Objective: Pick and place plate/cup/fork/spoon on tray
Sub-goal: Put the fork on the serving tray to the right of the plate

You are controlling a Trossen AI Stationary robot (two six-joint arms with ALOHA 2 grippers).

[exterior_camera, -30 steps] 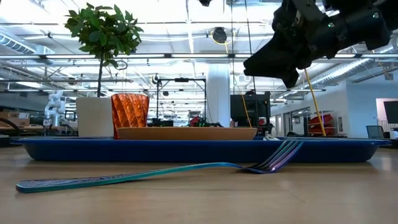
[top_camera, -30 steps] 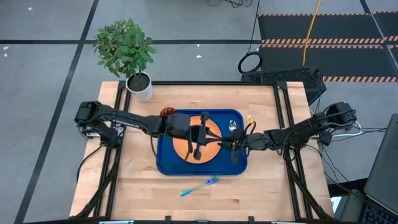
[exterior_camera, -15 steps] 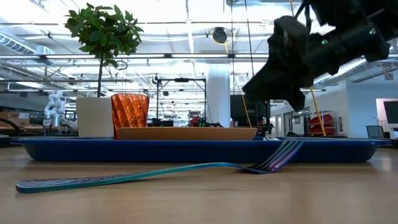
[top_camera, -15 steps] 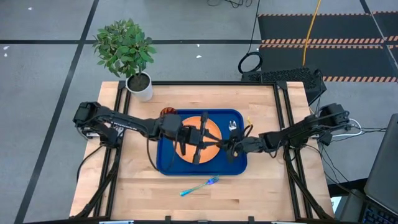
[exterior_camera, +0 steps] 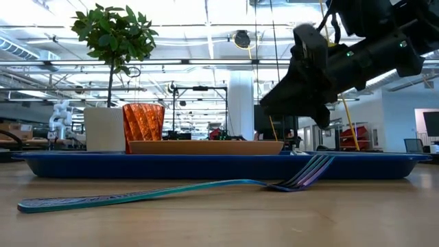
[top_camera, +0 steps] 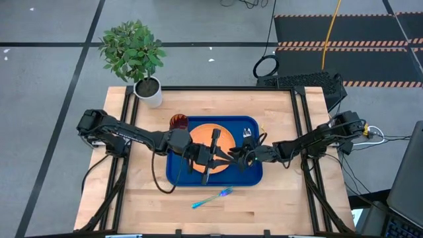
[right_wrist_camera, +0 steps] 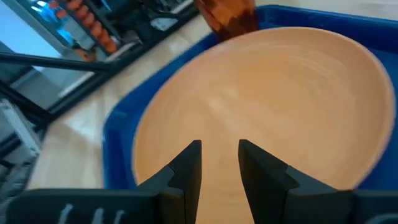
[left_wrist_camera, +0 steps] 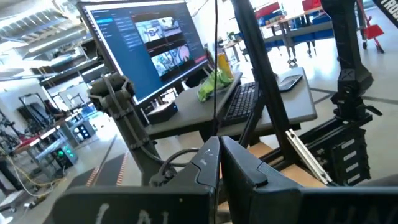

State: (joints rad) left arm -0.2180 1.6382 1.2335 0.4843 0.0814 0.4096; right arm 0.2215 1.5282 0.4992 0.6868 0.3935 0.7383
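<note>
The dark blue tray (top_camera: 254, 173) lies mid-table with the orange plate (top_camera: 198, 135) on it. A silver-bowled spoon (top_camera: 248, 133) lies at the tray's far right. The red-brown cup (top_camera: 178, 121) stands at the tray's far left corner; whether inside the rim, I cannot tell. On the bare wood in front of the tray lies the blue-handled fork (top_camera: 213, 197). My left gripper (top_camera: 221, 155) hovers shut and empty above the plate, pointing level toward the table's right. My right gripper (right_wrist_camera: 217, 152) is open, low over the plate's (right_wrist_camera: 267, 93) near-right part, nothing between its fingers.
A white pot with a green plant (top_camera: 151, 92) stands at the table's far left corner. The two arms meet closely over the tray. Bare wood shows left, right and in front of the tray.
My right gripper has sunk toward the plate, crept toward the table's left and rolled about its own axis. My left gripper has drawn back toward the table's near side, risen a little and tipped up until level. The tableware has not moved.
</note>
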